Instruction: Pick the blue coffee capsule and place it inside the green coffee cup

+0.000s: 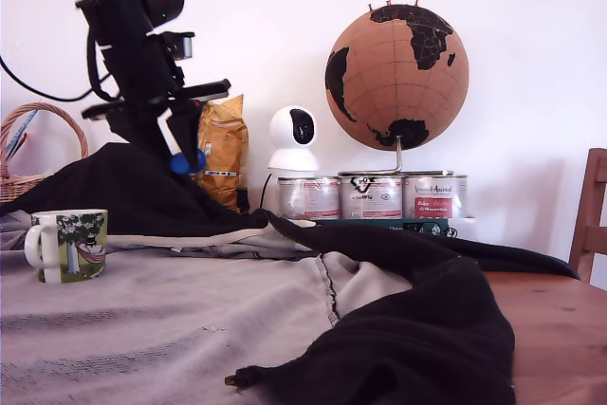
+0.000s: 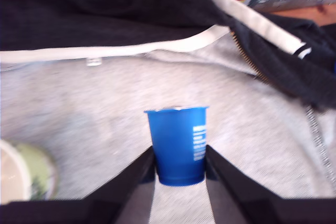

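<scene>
Covering the table, the grey cloth (image 1: 171, 320) gives your green coffee cup (image 1: 68, 245) a soft, level seat, handle toward the exterior view's left. Your gripper (image 1: 182, 160) hangs well above the cup and off to the exterior view's right, pinching the blue coffee capsule (image 2: 178, 145) by its narrow base, so the wide rim clears both black fingers (image 2: 131, 182).

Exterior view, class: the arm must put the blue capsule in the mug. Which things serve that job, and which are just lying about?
Job: blue coffee capsule, held in the gripper; green coffee cup.

Lying about: globe, three tins, white camera, yellow bag, wicker basket.
</scene>
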